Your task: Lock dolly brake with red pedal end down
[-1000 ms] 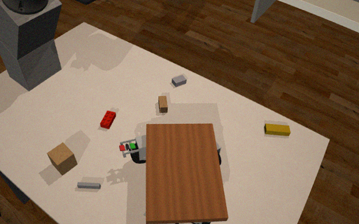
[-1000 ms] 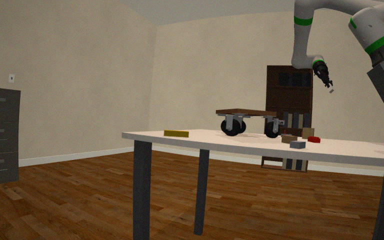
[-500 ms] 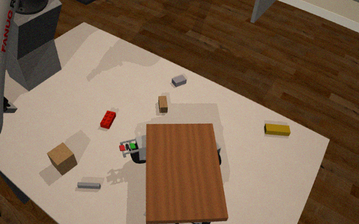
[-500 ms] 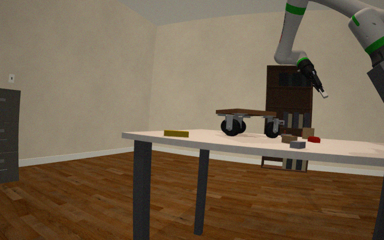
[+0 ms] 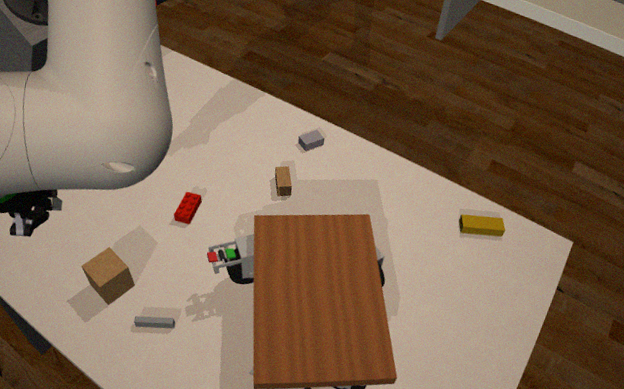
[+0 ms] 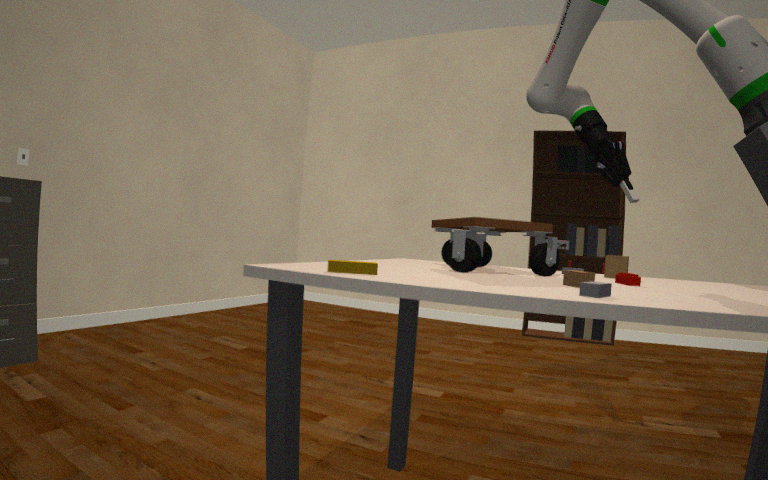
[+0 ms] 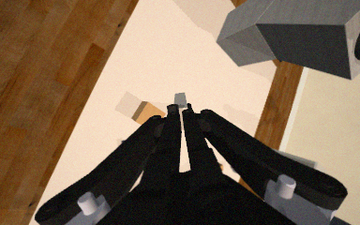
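Observation:
The dolly (image 5: pixel 319 296) has a brown wooden deck and black casters and stands on the white table; it also shows in the exterior view (image 6: pixel 491 243). Its brake pedal (image 5: pixel 221 255) sticks out at the deck's left corner, with a red end and a green end side by side. My gripper (image 5: pixel 21 224) is shut and empty, in the air above the table's left part, well left of the pedal. In the exterior view my gripper (image 6: pixel 628 192) hangs high above the table. In the wrist view the shut fingers (image 7: pixel 180 110) point down at the table.
Loose blocks lie around the dolly: a red brick (image 5: pixel 187 207), a tan cube (image 5: pixel 108 273), a grey bar (image 5: pixel 154 321), a small brown block (image 5: pixel 283 180), a grey block (image 5: pixel 310 139) and a yellow bar (image 5: pixel 481 224). My arm's grey base (image 5: pixel 5 28) stands at the table's far left.

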Robot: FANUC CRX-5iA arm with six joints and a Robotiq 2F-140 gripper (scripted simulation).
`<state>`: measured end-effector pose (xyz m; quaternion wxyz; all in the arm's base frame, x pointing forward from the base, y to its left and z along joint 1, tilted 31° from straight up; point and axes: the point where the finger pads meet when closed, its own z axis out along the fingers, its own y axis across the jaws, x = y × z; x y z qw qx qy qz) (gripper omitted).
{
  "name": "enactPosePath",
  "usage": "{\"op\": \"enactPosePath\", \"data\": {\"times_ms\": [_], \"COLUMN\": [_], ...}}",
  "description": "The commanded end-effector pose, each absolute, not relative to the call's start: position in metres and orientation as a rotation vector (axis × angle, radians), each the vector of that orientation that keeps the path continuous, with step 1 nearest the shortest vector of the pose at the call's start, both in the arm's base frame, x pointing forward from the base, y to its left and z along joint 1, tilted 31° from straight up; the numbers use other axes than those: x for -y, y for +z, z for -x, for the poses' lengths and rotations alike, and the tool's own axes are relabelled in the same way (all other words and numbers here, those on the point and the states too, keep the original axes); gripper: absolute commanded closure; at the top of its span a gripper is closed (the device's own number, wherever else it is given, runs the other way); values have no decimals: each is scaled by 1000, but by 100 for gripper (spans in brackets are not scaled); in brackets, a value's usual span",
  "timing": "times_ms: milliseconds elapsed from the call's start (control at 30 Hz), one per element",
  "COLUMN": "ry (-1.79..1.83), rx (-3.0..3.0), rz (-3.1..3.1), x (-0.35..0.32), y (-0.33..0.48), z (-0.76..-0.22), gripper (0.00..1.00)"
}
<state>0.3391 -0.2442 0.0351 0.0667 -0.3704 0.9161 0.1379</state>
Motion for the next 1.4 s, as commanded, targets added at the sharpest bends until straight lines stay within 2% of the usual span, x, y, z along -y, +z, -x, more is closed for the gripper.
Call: {"op": "enactPosePath", "data": {"times_ms": [0, 200, 700, 1133, 1367], "ry": [221, 104, -371, -713, -743], "rx": [-2602, -2464, -1678, -922, -847], "rz": [1451, 1671, 2412, 2727, 2744], "x": [230, 221, 161, 96, 88], "y": [43, 49, 87, 122, 126], "z": [-365, -381, -448, -488, -491], "gripper": [100, 100, 100, 100, 100]}}
